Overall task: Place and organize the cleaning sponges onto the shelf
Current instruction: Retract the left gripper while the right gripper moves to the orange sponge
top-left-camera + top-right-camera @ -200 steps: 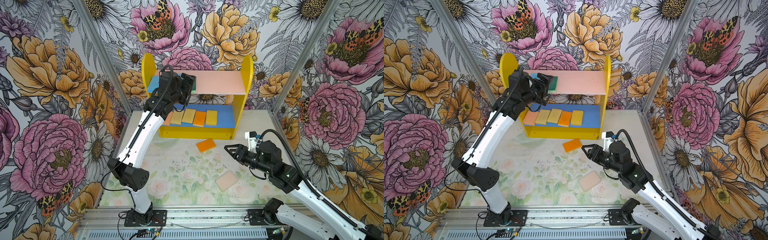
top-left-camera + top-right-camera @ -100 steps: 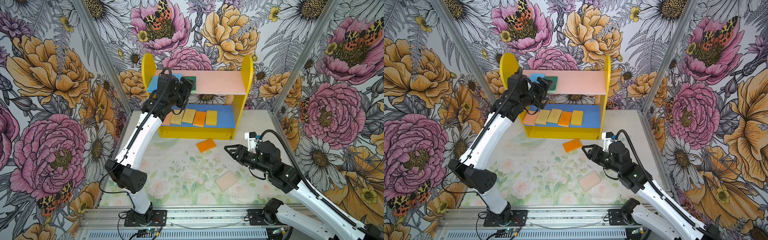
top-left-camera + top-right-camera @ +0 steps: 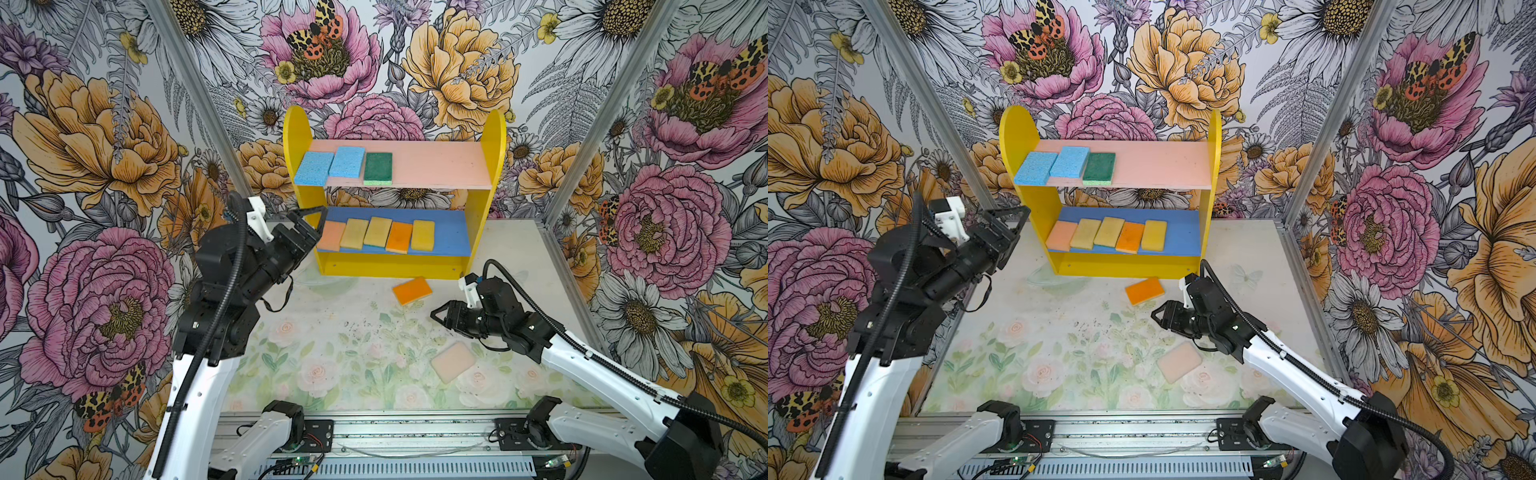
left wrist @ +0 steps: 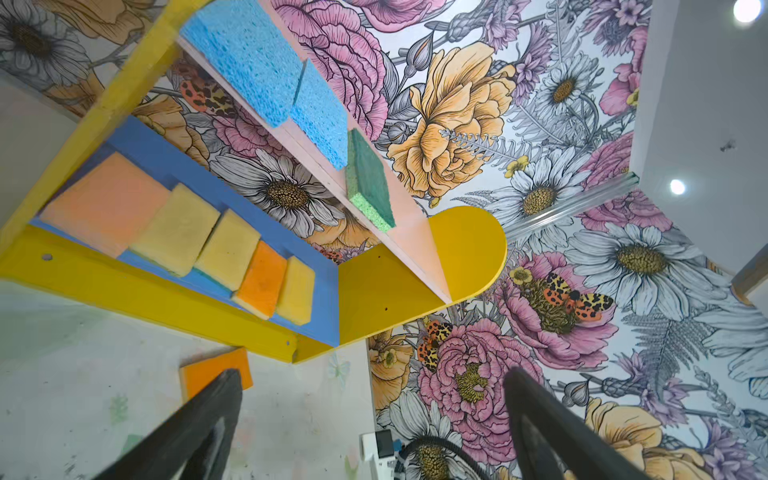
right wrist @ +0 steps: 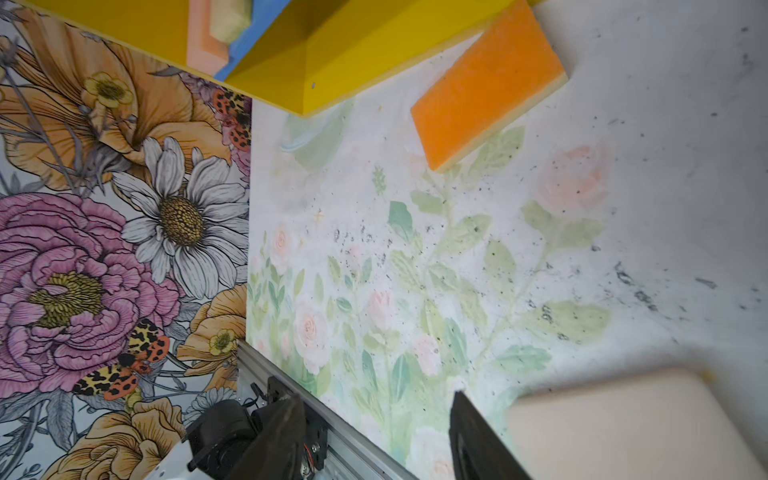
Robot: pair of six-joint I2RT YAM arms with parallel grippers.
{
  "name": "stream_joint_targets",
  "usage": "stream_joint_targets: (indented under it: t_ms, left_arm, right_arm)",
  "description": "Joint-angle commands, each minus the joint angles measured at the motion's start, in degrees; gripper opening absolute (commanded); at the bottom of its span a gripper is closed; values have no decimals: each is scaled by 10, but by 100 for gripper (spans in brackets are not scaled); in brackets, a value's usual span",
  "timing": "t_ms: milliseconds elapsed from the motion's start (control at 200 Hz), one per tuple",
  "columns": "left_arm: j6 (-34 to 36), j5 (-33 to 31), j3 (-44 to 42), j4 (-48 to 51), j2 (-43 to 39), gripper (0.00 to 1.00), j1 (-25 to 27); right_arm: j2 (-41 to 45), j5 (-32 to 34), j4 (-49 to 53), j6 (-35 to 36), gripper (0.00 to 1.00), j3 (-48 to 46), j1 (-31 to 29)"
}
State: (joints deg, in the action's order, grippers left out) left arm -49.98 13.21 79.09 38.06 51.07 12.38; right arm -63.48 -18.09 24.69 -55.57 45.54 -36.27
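Note:
The shelf [image 3: 440, 164] [image 3: 1167, 164] stands at the back of the table. Its pink upper board carries two blue cleaning sponges [image 3: 313, 168] [image 3: 347, 162] and a dark green one [image 3: 378, 168]. Several peach, yellow and orange sponges [image 3: 377, 231] lie in a row on the blue lower board. An orange sponge [image 3: 412, 290] [image 5: 486, 87] lies on the table before the shelf, and a pale pink one [image 3: 453, 361] [image 5: 631, 419] nearer the front. My left gripper [image 3: 309, 218] [image 4: 372, 382] hangs open and empty left of the shelf. My right gripper [image 3: 436, 318] [image 5: 376, 401] is open, between the two loose sponges.
Flowered walls close in the table on three sides, with metal corner posts [image 3: 582, 137] behind the shelf. A metal rail [image 3: 395, 432] with both arm bases runs along the front edge. The shelf's right yellow panel [image 3: 492, 137] stands near the back right post.
My left arm has drawn back from the upper board, down and to the left. The dark green sponge now lies uncovered there. The right arm has moved down.

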Motion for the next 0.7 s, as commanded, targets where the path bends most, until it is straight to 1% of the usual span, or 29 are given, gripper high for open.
stream_joint_targets:
  t_ms: [0,110,180,275,395,515,605,695]
  left_arm:
    - [59,2,-99,46,-31,99,20]
    - [52,-37,-206,25,-77,99,77]
    - [44,-58,-248,15,-93,99,103]
    - [46,-61,-276,10,-106,99,113]
    - [41,-58,-306,10,-122,99,113]
    - [29,-55,-331,-1,-148,99,113]
    - [22,-52,-340,-4,-163,99,111]
    - [21,-45,-343,-3,-170,99,109]
  right_arm:
    - [-41,10,5,24,57,34,5]
    - [-82,63,-14,-21,57,33,2]
    - [-103,97,-34,-30,56,35,4]
    - [-151,119,-35,6,56,79,9]
    - [-221,108,-52,-17,56,105,13]
    - [-269,103,-165,-98,56,68,9]
    - [-303,115,-277,-160,55,34,3]
    - [-345,123,-341,-208,53,23,-1]
